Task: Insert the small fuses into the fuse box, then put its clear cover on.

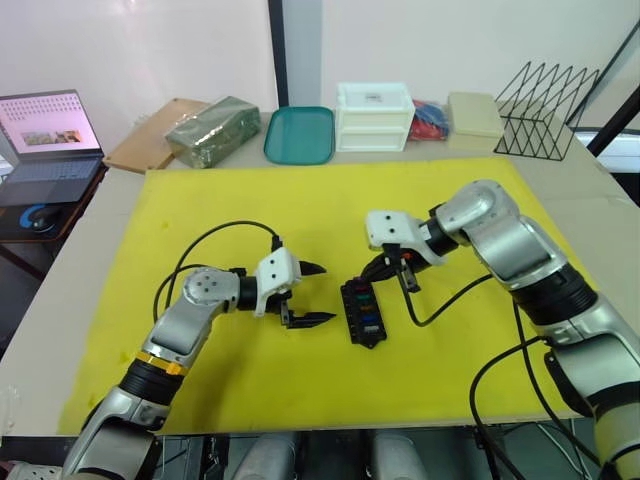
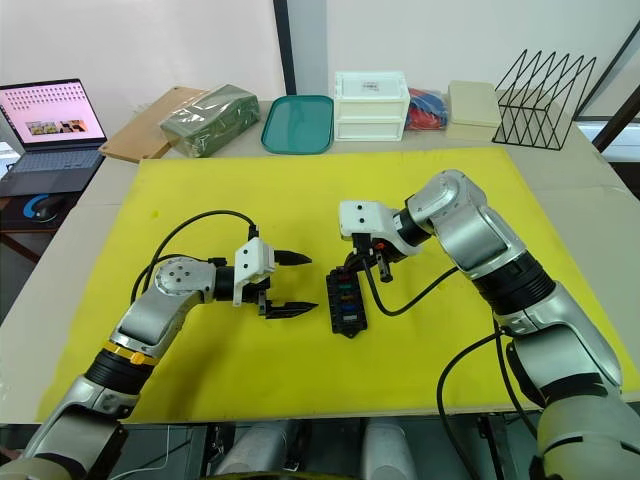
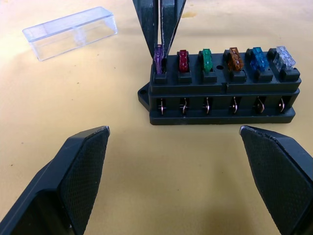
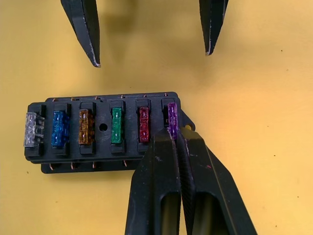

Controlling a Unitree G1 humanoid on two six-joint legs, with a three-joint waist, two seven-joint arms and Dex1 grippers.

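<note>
Fuse box [image 1: 361,312] lies on the yellow mat [image 1: 200,380] at centre frame in the head views, black, long axis running away from the robot. Six small fuses seated in one row: purple fuse [image 4: 171,119], red fuse [image 4: 144,124], green fuse [image 4: 116,125], amber fuse [image 4: 85,126], blue fuse [image 4: 60,128], clear-grey fuse [image 4: 31,129]. Right end effector [image 4: 176,139] comes in from the right of the frame and points down at the far end of the box; its two black fingers are pressed close together on the purple fuse, tips pinching its upper edge, fuse sitting in the end slot. Left wrist view confirms this: the same narrow finger pair drops onto the purple fuse from above. Left end effector [image 1: 315,293] hovers just left of the box, fingers spread wide apart, nothing between them, not touching the box; its two tips show at the top of the right wrist view, beyond the box. Clear cover [image 3: 71,32] lies on the mat, apart from the box, open side down, seen in the upper left of the left wrist view. Along the back edge of the worktop [image 1: 585,195], upper frame: teal tray [image 1: 300,134], white drawer unit [image 1: 374,116], black wire rack [image 1: 545,110], green wrapped bundle [image 1: 212,130]. Laptop [image 1: 45,145] at upper left, screen lit.
</note>
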